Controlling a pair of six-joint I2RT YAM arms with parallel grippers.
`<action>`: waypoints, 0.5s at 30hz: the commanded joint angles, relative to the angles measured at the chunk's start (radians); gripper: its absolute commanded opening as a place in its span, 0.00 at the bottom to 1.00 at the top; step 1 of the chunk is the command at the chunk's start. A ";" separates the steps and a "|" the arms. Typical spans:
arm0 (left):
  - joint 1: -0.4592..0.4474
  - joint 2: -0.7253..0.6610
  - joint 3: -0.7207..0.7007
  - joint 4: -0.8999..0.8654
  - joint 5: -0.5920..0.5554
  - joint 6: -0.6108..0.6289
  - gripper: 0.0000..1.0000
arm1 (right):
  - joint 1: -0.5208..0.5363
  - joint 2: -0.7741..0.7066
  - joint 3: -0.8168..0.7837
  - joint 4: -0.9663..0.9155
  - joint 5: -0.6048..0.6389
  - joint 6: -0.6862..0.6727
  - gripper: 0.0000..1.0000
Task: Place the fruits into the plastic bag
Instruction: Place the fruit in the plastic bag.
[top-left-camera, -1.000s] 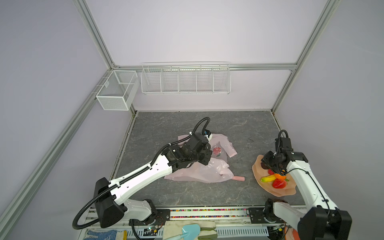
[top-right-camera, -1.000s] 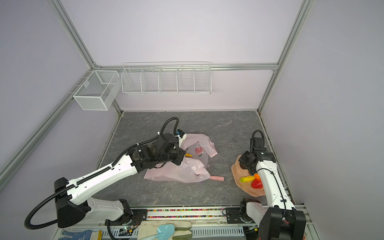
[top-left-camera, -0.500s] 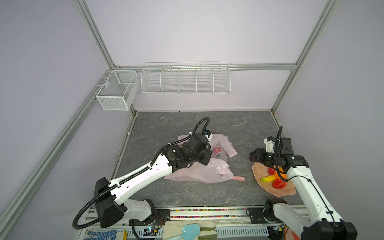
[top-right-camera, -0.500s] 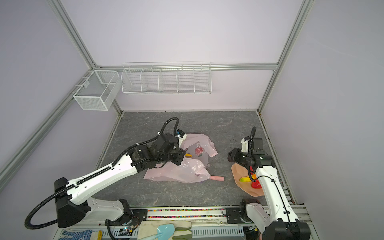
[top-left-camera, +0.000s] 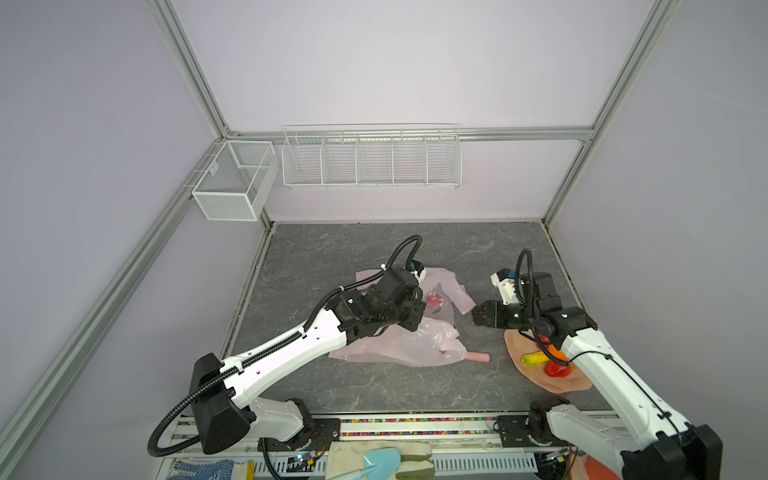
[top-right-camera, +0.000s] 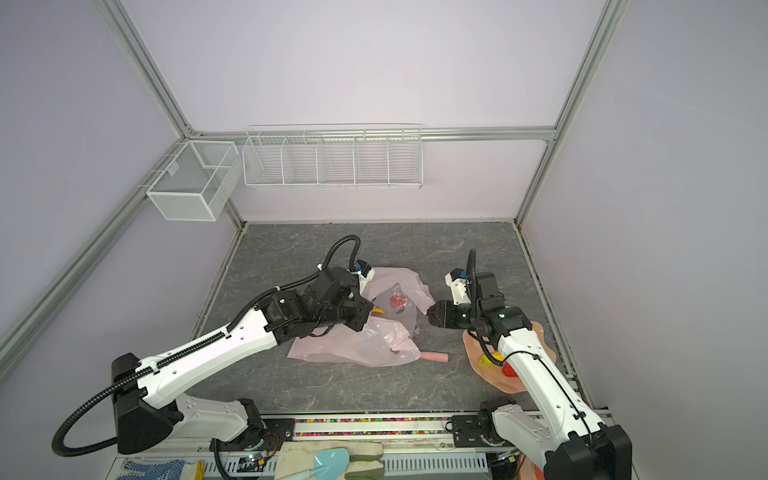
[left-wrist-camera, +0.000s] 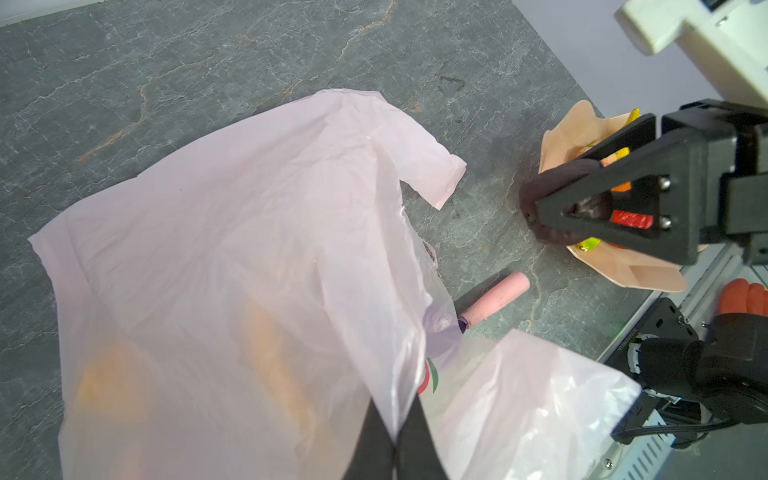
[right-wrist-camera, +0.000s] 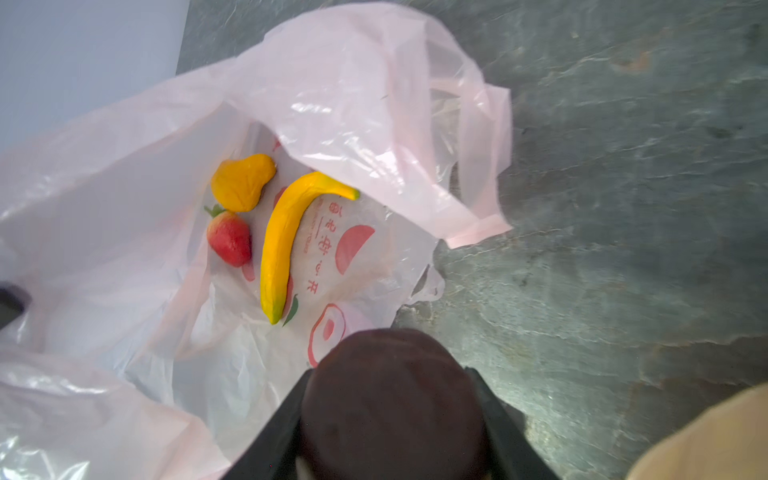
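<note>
My left gripper (left-wrist-camera: 397, 436) is pinched tight on a fold of the thin, translucent pale-pink plastic bag (top-left-camera: 415, 347), holding its mouth up at table centre. Inside I see a yellow toy banana (right-wrist-camera: 282, 241), a red strawberry (right-wrist-camera: 230, 243) and a bumpy orange-yellow pear-shaped fruit (right-wrist-camera: 241, 180). At the bag's 3 o'clock, just beside its mouth, my right gripper (top-left-camera: 478, 319) clamps a round dark maroon fruit (right-wrist-camera: 390, 407). The tan wavy-edged plate (top-left-camera: 573, 384) sits at 4 o'clock.

The plastic bag (right-wrist-camera: 124, 166) is thin, crinkled, translucent film with glossy highlights. The banana (right-wrist-camera: 278, 245) and strawberry (right-wrist-camera: 230, 243) have a soft sheen. The table (top-left-camera: 332, 249) is matt, stone-veined grey.
</note>
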 joint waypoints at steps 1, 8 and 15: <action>-0.006 0.015 0.029 -0.004 0.007 -0.008 0.00 | 0.070 0.032 0.024 0.046 -0.006 -0.047 0.48; -0.006 0.013 0.036 -0.005 0.000 -0.014 0.00 | 0.266 0.082 0.013 0.093 0.039 -0.024 0.47; -0.006 0.007 0.035 -0.007 -0.004 -0.013 0.00 | 0.394 0.130 -0.025 0.166 0.039 0.028 0.47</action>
